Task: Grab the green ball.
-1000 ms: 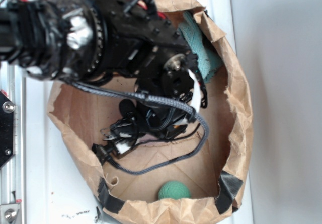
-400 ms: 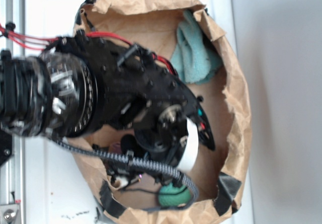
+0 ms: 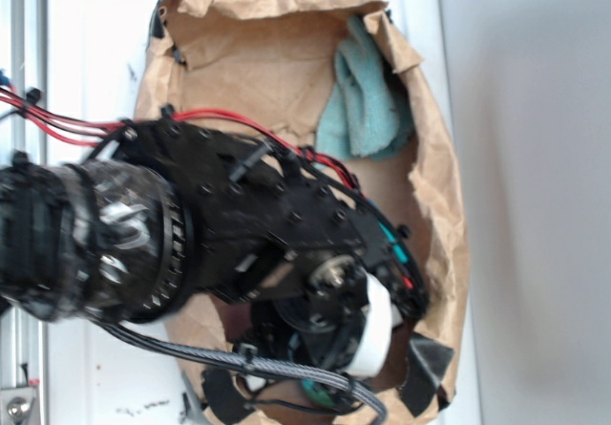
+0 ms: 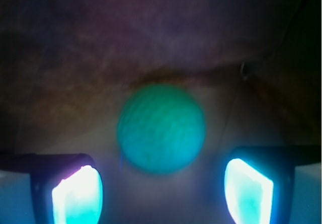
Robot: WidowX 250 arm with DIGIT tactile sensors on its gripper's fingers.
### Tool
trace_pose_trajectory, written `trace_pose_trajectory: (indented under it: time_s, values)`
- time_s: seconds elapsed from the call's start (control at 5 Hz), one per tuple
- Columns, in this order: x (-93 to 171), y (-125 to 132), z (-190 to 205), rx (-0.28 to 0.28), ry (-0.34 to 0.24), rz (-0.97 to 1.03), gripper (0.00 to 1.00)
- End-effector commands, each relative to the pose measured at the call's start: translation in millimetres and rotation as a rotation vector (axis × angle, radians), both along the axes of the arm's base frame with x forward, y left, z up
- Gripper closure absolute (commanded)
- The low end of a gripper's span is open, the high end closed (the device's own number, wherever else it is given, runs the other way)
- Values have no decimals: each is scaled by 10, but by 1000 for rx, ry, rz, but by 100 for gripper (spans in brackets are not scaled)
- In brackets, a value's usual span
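Wrist view: we see the green ball [image 4: 161, 129] straight ahead of the gripper [image 4: 162, 191], centred on the gap between the two fingers [image 4: 78, 194]. The jaws stand wide apart, one pad at each lower corner of the frame, both glowing pale cyan in the glare. The ball lies beyond the fingertips and does not touch either of them; nothing is held. Its surface shows a faint ribbed or dimpled texture, though the picture is blurred. It rests on a brown paper floor, with a crease or wall of paper rising just behind it.

Exterior view: here we cannot see the fingers at all; the arm [image 3: 239, 244] covers them. The ball [image 3: 323, 398] shows only as a thin green sliver beneath the wrist, beside the grey braided cable [image 3: 286, 375], at the near rim of the brown paper bag [image 3: 444, 215]. This view adds what the wrist camera misses: the arm reaches down into the open bag, and a teal folded cloth [image 3: 365, 95] lies against the far wall, well apart from the gripper. Red wires [image 3: 57, 131] run along the arm's upper side.
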State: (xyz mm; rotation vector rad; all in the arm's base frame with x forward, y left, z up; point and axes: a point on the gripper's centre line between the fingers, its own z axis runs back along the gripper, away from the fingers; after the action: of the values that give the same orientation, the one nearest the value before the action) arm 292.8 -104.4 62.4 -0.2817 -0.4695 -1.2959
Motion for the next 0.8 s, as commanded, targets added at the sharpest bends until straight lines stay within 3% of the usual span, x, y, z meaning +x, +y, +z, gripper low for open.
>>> trace_pose_trajectory:
  time_s: [0.0,0.2,0.4,0.6]
  values:
    - [52,-355,-43,-21,64,-102,0]
    - [-149,-406,-142,-4,95,-104,25]
    - [-168,-378,-117,-11,97,-92,100]
    - [-107,-230,31,-28,61,-58,100]
